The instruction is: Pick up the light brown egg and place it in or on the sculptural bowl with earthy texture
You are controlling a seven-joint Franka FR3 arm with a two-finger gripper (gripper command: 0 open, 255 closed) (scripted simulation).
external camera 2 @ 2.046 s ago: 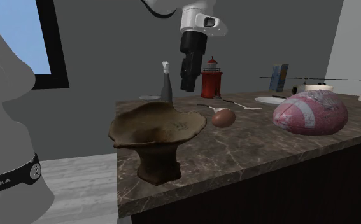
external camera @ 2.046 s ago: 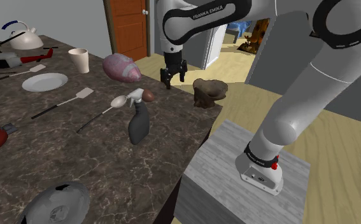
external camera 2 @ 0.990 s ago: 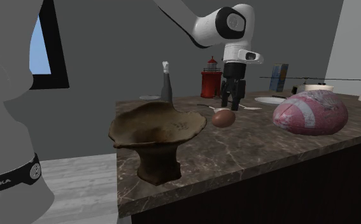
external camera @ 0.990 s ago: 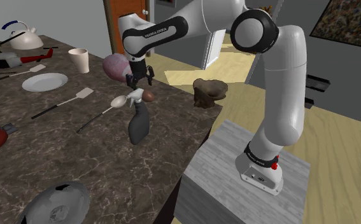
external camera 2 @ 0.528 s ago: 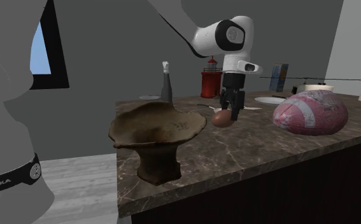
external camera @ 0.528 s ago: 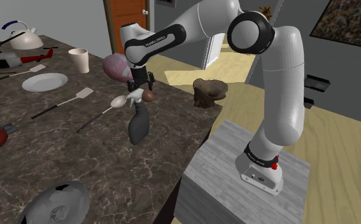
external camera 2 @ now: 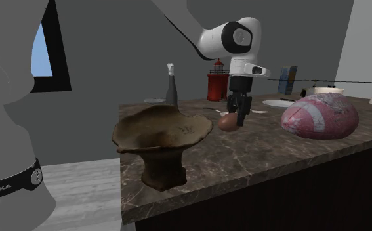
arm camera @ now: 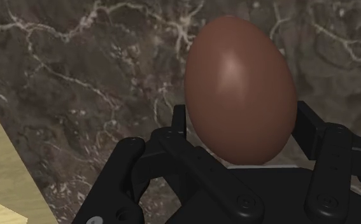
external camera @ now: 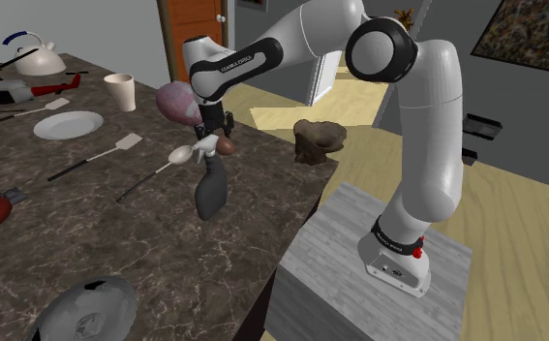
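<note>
The brown egg (external camera: 226, 145) (external camera 2: 226, 122) rests on the dark marbled counter (external camera: 166, 242), close to its edge. My black gripper (external camera: 221, 138) (external camera 2: 237, 117) points straight down over it. In the wrist view my gripper (arm camera: 242, 127) has its fingers (arm camera: 314, 130) pressed against both sides of the egg (arm camera: 239, 83), so it is shut on it. The rough brown pedestal bowl (external camera: 319, 136) (external camera 2: 161, 134) stands at the counter's corner, to the shoulder view's right of the egg, a short way off.
A grey spray bottle (external camera: 210, 184) stands just in front of the egg, a spoon (external camera: 166, 165) beside it. A pink mottled lump (external camera: 180, 102) (external camera 2: 319, 115) lies behind. A plate (external camera: 67, 124), cup (external camera: 120, 92) and kettle (external camera: 35, 58) sit farther back.
A second ago the open gripper hung above the egg; it came down around it, and the fingers have now closed onto its sides. The egg has stayed on the counter.
</note>
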